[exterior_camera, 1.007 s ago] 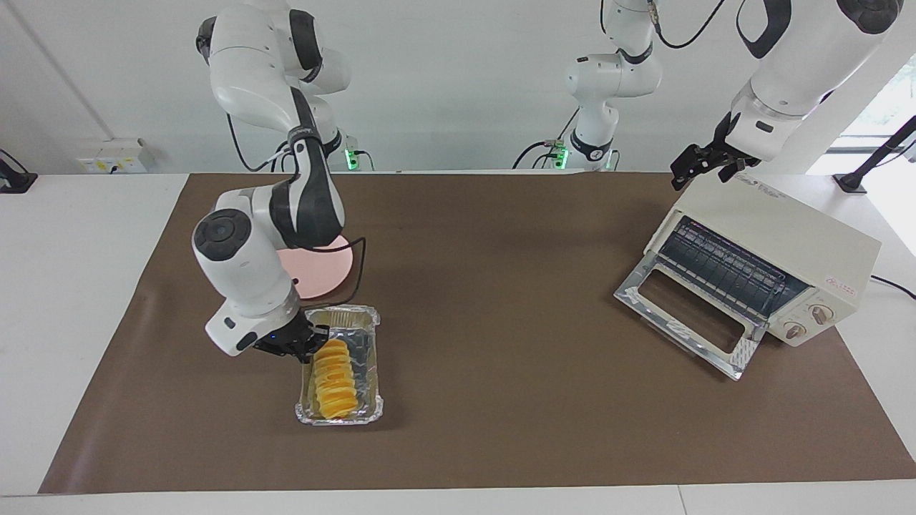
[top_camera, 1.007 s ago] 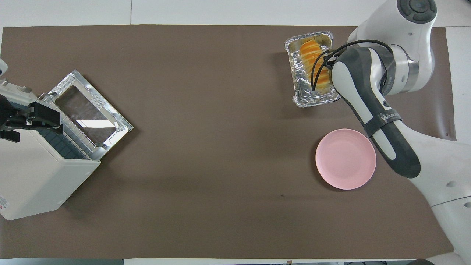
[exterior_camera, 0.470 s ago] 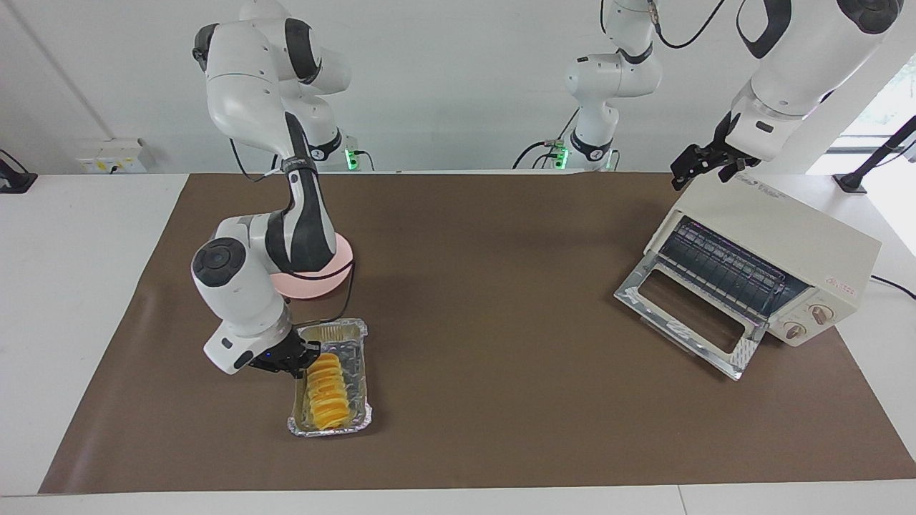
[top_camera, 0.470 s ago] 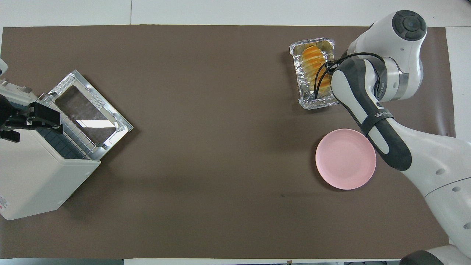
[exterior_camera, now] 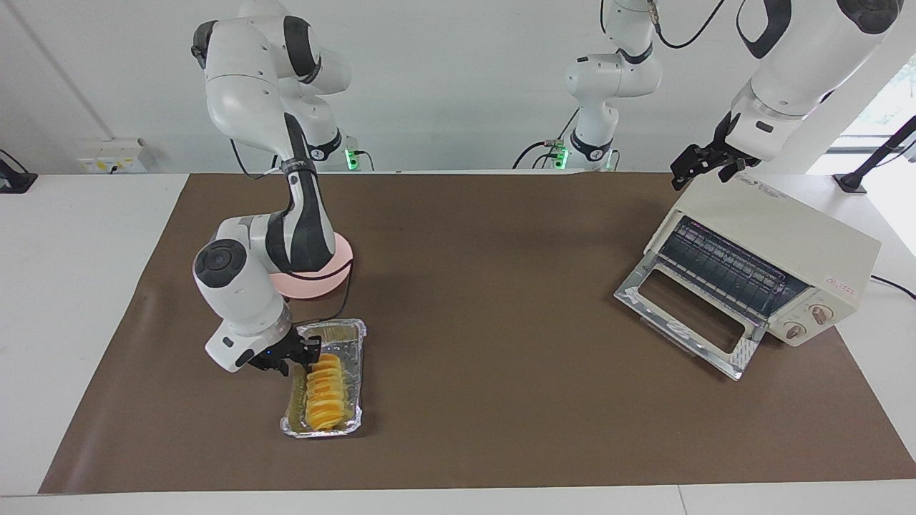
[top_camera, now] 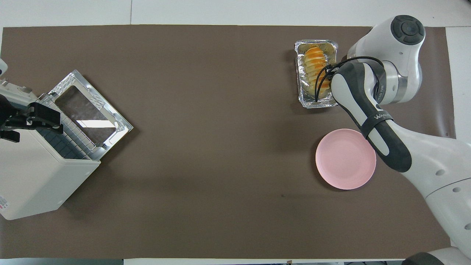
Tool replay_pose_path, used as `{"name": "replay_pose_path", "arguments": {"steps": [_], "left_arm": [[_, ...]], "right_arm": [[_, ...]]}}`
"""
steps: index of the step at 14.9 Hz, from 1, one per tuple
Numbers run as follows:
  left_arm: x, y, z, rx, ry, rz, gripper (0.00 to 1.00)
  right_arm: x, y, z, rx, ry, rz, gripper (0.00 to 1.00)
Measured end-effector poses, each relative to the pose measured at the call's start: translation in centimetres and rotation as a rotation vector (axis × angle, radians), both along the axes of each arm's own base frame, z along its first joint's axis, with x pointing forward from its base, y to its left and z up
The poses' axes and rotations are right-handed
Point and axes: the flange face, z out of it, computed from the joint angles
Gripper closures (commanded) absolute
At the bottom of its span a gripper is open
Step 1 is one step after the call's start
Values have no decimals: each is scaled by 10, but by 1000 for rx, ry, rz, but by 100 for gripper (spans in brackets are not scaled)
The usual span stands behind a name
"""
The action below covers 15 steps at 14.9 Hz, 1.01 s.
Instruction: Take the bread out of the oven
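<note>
The bread (exterior_camera: 323, 393) lies lengthwise in a crinkled foil tray (exterior_camera: 353, 372) that rests on the brown mat (exterior_camera: 486, 400) toward the right arm's end of the table, farther from the robots than the pink plate (exterior_camera: 325, 280); in the overhead view the tray sits at about eleven o'clock from the plate, apart from it. The right gripper (exterior_camera: 299, 355) is low at the tray's rim, at the end of the tray nearer the robots and on the side away from the oven, and from these views I cannot tell whether its fingers are apart or closed on the foil. The oven (exterior_camera: 776, 247) stands at the left arm's end of the table, well apart from the tray, with its glass door (exterior_camera: 685, 315) dropped open flat and its wire rack (exterior_camera: 723, 268) bare. The left gripper (exterior_camera: 698, 164) hangs over the oven's top corner nearest the robots; its fingers are parted wide, and that arm waits there.
</note>
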Motion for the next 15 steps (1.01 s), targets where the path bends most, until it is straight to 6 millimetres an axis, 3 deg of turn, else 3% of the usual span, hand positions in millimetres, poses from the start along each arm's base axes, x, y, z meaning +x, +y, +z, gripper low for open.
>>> {"name": "replay_pose_path", "arguments": {"steps": [4,6,9,12,15], "left_arm": [[0,0,0,0,0,0,0],[0,0,0,0,0,0,0],[0,0,0,0,0,0,0],[0,0,0,0,0,0,0],[0,0,0,0,0,0,0]], "right_arm": [[-10,6,44,-6,42,19,0],[-11,16,56,-5,32,34,0],[-10,36,50,-19,17,54,0],[-6,57,32,-41,-10,60,0],[-2,64,13,-44,-22,68,0]]}}
